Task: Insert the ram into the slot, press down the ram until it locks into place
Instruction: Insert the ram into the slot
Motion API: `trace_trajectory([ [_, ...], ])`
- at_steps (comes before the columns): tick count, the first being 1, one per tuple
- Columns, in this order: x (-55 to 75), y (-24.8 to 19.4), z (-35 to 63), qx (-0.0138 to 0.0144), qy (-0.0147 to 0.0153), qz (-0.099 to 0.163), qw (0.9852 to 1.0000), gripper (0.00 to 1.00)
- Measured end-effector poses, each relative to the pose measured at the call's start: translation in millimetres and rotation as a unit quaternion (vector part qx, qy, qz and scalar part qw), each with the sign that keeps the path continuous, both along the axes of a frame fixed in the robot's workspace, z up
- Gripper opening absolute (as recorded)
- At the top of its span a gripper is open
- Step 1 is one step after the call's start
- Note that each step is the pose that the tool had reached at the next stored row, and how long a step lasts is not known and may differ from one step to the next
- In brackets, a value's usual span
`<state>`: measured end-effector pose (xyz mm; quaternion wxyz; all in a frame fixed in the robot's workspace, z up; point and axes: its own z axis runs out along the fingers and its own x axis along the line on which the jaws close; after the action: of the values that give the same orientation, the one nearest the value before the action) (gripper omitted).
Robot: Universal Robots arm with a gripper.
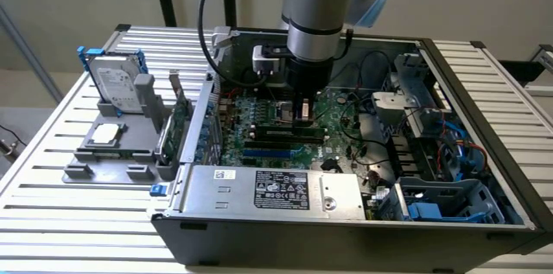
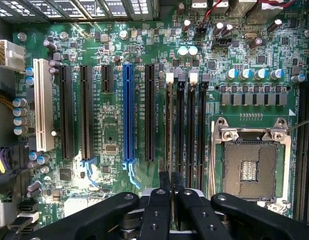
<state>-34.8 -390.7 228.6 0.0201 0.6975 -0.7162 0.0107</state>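
Observation:
The ram stands edge-on in the slot, the memory socket of the black parallel row that lies nearest the blue slot. In the exterior view the ram is a dark-and-green stick lying low on the motherboard inside the open case. My gripper is straight above it, and its two black fingertips sit close together on either side of the ram's top edge. From outside, the gripper reaches down into the case onto the stick. The socket's end clips are partly hidden.
Three more black memory sockets run beside the ram, then the square metal CPU socket. The blue slot and black card slots lie on the other side. A power supply, cables and case walls surround the board. An upright green card and a hard drive stand outside.

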Motion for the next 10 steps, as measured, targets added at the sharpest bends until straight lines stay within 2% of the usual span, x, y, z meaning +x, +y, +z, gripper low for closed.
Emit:
trace_trajectory([
  [4,0.0,0.0,0.2,0.0007,0.0,0.0,1.0,0.14],
  [5,0.0,0.0,2.0,0.0013,0.0,0.0,1.0,0.21],
  [10,-0.9,0.0,18.4,0.0028,0.0,0.0,1.0,0.21],
])
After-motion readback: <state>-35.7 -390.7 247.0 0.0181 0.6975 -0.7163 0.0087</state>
